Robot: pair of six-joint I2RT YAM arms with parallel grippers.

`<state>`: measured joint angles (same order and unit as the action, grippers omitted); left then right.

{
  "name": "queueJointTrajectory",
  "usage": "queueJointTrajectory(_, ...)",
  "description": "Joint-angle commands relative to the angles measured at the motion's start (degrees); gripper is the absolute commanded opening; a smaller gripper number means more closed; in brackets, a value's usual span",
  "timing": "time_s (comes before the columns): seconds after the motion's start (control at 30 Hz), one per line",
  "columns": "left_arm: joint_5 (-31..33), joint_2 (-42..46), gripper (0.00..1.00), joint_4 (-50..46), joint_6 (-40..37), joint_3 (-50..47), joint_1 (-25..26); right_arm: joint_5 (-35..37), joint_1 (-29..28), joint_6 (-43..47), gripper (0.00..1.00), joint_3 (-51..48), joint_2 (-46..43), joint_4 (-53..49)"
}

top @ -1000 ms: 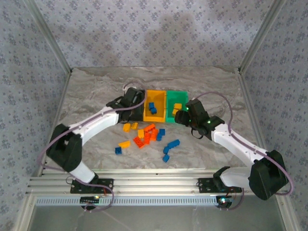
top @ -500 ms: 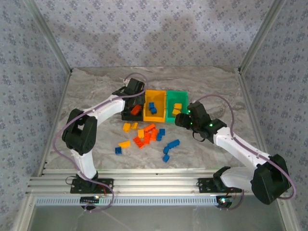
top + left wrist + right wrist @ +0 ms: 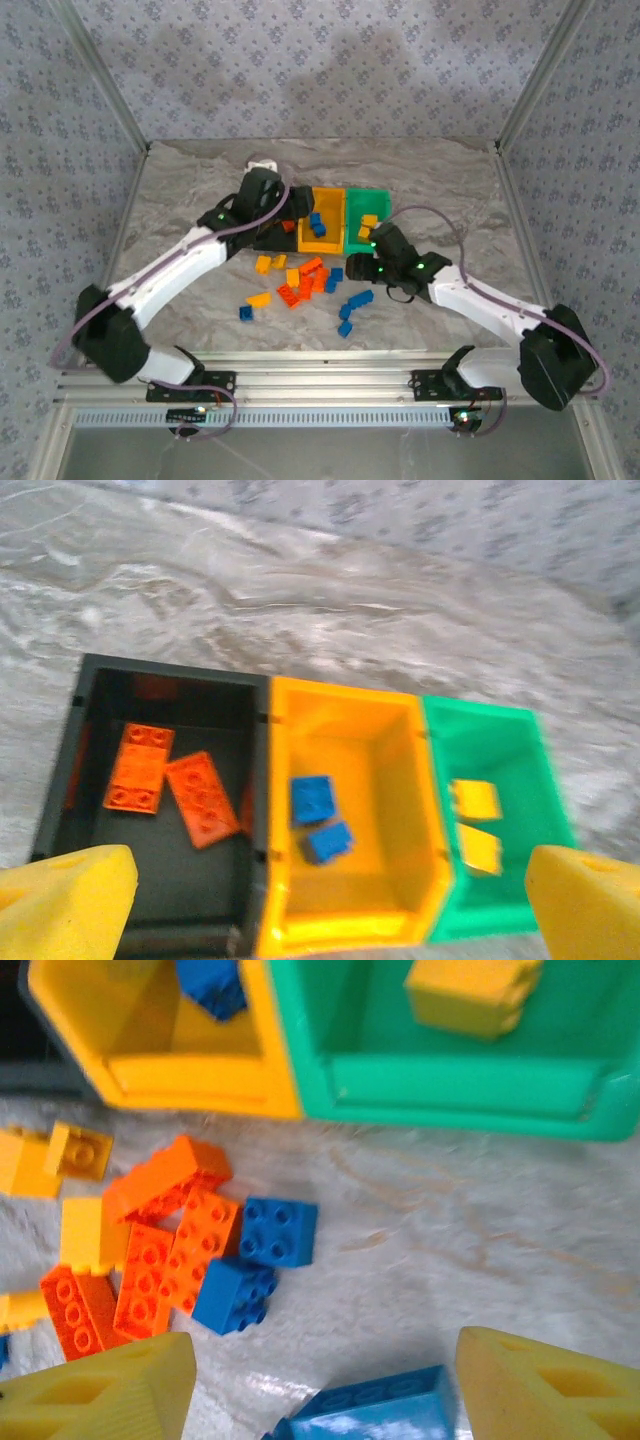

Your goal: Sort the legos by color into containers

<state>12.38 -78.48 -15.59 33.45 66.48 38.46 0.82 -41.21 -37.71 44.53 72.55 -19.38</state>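
My left gripper [image 3: 325,912] hangs open above the three joined bins, its yellow fingertips [image 3: 65,900] wide apart and nothing between them. The black bin [image 3: 90,680] holds two red-orange bricks [image 3: 140,767]. Two blue bricks [image 3: 312,800] lie in the yellow-orange bin [image 3: 345,705], and two yellow bricks [image 3: 476,800] in the green bin [image 3: 490,735]. My right gripper [image 3: 362,268] is open and low over the table in front of the bins, with a long blue brick [image 3: 370,1415] lying between its fingers [image 3: 100,1390]. Left of it sit two small blue bricks [image 3: 278,1230] beside the loose red-orange bricks [image 3: 200,1250].
More loose bricks are scattered in front of the bins: yellow ones [image 3: 264,264] to the left, a lone blue one [image 3: 245,313] near the front, and blue ones [image 3: 346,320] below the right gripper. The left arm [image 3: 180,265] stretches across the left half of the table.
The left gripper has risen from the black bin, where a red-orange brick now shows. The right gripper has swung left and down from the green bin toward the loose bricks.
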Motion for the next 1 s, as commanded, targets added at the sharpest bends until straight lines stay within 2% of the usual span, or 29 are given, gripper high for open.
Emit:
queueJointTrajectory(0.0,-1.8,6.16,1.0,0.17,2.85,-7.41,2.51,2.5,-3.91,0.1,0.67,2.9,4.04,1.53)
queueJointTrajectory(0.17,-0.18,16.11,1.0,-1.88,5.67,-18.22,5.79,5.31,-7.66,-6.49,0.62,4.64,10.58,4.94)
queueJointTrajectory(0.43,0.46,31.31,1.0,-3.29,11.29,-32.27,6.21,7.18,-9.92,-13.01,0.58,7.05,19.26,7.25)
queueJointTrajectory(0.6,1.15,35.88,1.0,-5.83,11.46,-34.62,6.19,6.6,-9.94,-14.05,0.55,7.98,22.16,7.73)
queueJointTrajectory(0.8,2.39,38.65,1.0,-7.26,11.13,-35.63,6.19,6.69,-9.94,-15.16,0.39,6.44,22.46,7.32)
queueJointTrajectory(0.97,2.39,39.1,1.0,-7.51,10.94,-36.06,6.19,7.65,-10.18,-15.4,0.28,3.55,18.5,6.83)
